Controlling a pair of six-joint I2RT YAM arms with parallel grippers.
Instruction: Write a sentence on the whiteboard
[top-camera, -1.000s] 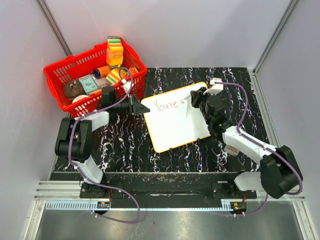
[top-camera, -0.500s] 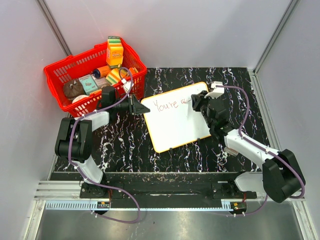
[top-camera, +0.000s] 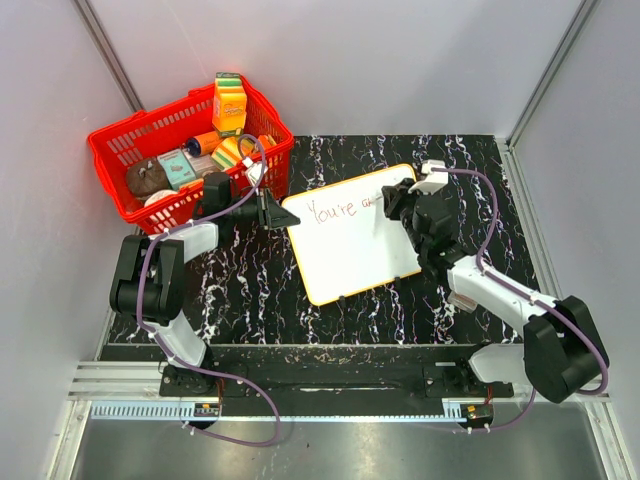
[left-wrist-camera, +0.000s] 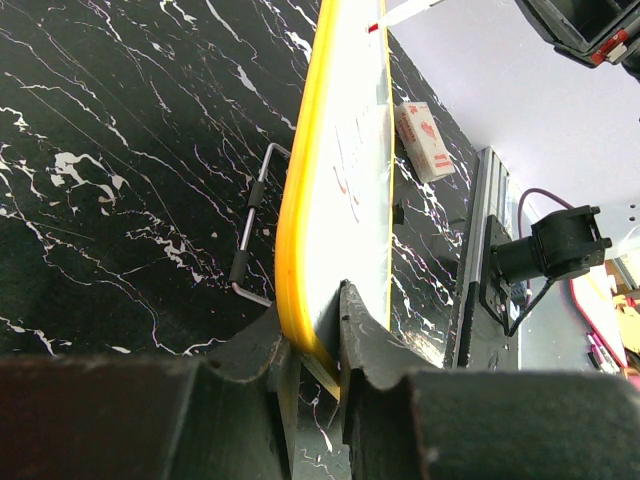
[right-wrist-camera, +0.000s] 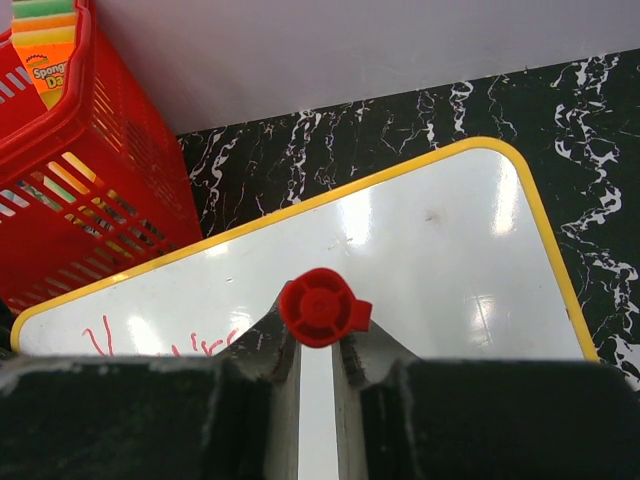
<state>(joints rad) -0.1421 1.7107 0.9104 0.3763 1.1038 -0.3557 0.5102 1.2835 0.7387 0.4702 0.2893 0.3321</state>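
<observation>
The whiteboard (top-camera: 352, 240), white with an orange-yellow rim, stands tilted on the black marbled table. My left gripper (top-camera: 283, 215) is shut on its left corner; the left wrist view shows the yellow rim (left-wrist-camera: 300, 200) pinched between my left gripper's (left-wrist-camera: 315, 322) jaws. The sentence (top-camera: 338, 209), in red, reads "You're a" plus the start of a next letter. My right gripper (top-camera: 393, 200) is shut on a red-capped marker (right-wrist-camera: 320, 306), whose tip (left-wrist-camera: 400, 14) touches the board near its top edge. Red lettering (right-wrist-camera: 165, 345) shows partly beside my right gripper (right-wrist-camera: 318, 335).
A red basket (top-camera: 112, 150) full of groceries, with sponges and an orange carton, stands at the back left, close behind the left gripper. A wire stand leg (left-wrist-camera: 250, 235) props the board from behind. Grey walls enclose the table on three sides.
My right gripper has shifted slightly to the right along the board's top, and the red lettering after "You're" has grown a little. The left gripper and the board have stayed still.
</observation>
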